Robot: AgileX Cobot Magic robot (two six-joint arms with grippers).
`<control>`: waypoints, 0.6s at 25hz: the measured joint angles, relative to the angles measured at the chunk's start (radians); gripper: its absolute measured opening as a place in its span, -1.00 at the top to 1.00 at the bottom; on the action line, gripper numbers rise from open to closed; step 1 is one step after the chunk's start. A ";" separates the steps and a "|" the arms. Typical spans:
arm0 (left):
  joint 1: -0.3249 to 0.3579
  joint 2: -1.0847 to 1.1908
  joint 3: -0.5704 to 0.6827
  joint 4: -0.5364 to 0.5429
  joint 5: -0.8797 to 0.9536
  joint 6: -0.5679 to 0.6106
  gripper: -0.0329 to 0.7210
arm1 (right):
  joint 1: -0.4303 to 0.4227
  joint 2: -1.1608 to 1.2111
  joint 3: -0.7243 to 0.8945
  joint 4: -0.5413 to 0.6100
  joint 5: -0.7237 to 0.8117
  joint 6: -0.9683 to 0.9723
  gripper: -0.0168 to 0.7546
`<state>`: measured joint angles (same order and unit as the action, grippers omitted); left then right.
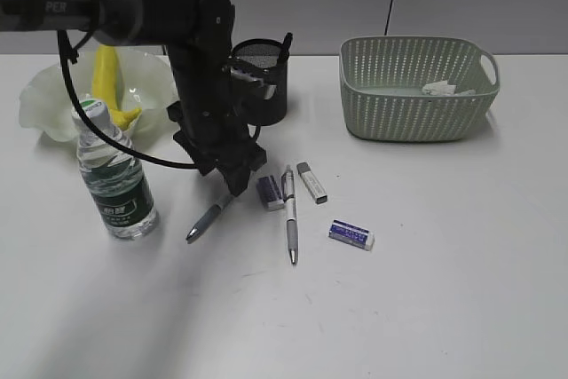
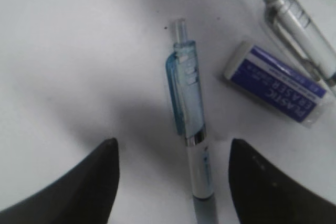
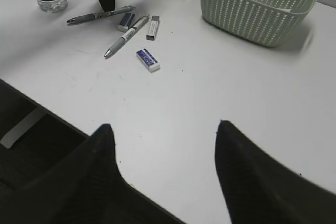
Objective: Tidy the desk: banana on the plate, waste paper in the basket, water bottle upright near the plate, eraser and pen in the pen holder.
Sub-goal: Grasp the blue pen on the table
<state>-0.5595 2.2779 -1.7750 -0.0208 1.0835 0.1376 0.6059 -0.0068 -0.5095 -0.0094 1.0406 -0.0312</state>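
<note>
A: Where does the pen with the blue clip [image 2: 188, 108] lie?
B: Flat on the white worktop [image 1: 426, 290], between the two dark fingers of the left pincer [image 2: 173, 182]. The jaws stand wide apart on either side of its barrel and grip nothing; no finger touches the pen in the left wrist view.

A: What lies next to it?
B: Just to its right is an eraser [image 2: 275, 82] in a blue and white sleeve, and beyond that a second pen [image 1: 289, 215] with a grey and white body. A slim grey eraser [image 1: 311, 182] sits just beside that pen, and another blue-sleeved eraser [image 1: 351, 234] lies a little apart, nearer the front edge.

A: And the pen holder?
B: The black mesh cup [image 1: 263, 77] stands behind the left arm, partly hidden by it.

A: The bottle and the banana?
B: The water bottle [image 1: 114, 175] stands upright on the left, cap on, near the plate [image 1: 49, 95]. The banana [image 1: 108, 82] rests in that pale green ruffled dish.

A: The waste paper?
B: A white crumpled wad [image 1: 442, 88] lies inside the sage-green basket [image 1: 417, 113] at the back right.

A: And the right pincer?
B: The right pincer [image 3: 164, 150] hangs over bare worktop well apart from the pens, its fingers spread wide with nothing between them.
</note>
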 joint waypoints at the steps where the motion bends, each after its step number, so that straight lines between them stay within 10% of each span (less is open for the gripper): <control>1: 0.000 0.011 0.000 0.004 -0.001 0.000 -0.39 | 0.000 0.000 0.000 0.000 0.000 0.000 -0.28; 7: -0.003 0.045 -0.004 0.010 -0.003 0.000 -0.27 | 0.000 0.000 0.000 0.000 0.000 0.000 -0.28; 13: -0.003 0.046 -0.015 -0.003 -0.002 0.000 0.66 | 0.000 0.000 0.000 -0.001 0.000 -0.002 -0.28; 15: -0.003 0.046 -0.020 -0.007 0.001 0.000 0.68 | 0.000 0.000 0.000 -0.001 0.000 -0.002 -0.28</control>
<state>-0.5625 2.3237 -1.7949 -0.0281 1.0842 0.1380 0.6059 -0.0068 -0.5095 -0.0106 1.0406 -0.0329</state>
